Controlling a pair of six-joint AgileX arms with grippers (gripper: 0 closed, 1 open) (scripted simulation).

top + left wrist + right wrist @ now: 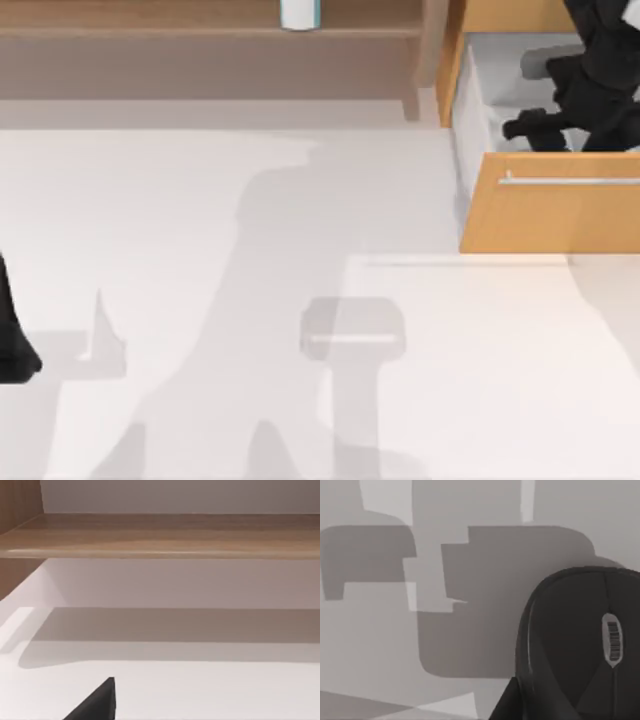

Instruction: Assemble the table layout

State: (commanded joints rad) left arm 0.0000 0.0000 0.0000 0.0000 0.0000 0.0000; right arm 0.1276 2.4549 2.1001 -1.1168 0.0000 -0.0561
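White and matte, the table (200, 300) spreads across most of the top view, bare but for shadows. Along the upper edge runs a brown wooden shelf (200, 40) with a small white-and-blue container (300, 12) standing on it. In the upper right, an orange-brown cabinet has its drawer (550, 215) pulled open, and my right arm reaches down into the pale drawer cavity; its gripper (540, 128) sits low inside, though whether the fingers are spread or pressed together I cannot tell. My left arm (12, 340) is parked at the far left edge, just a dark sliver.

In the left wrist view, the shelf board (160, 535) crosses the upper part of the frame, with the white tabletop (200, 690) below it. A dark fingertip (97, 702) pokes in at the bottom left; the hand's state cannot be told from this.

In the right wrist view, a black computer mouse (575, 645) with a scroll wheel fills the lower right, lying on the pale drawer floor (380, 655). I cannot say whether the fingers touch it.

By my reading, the layout is barely begun: nothing has been set out on the tabletop, and the mouse has yet to be lifted out and placed.
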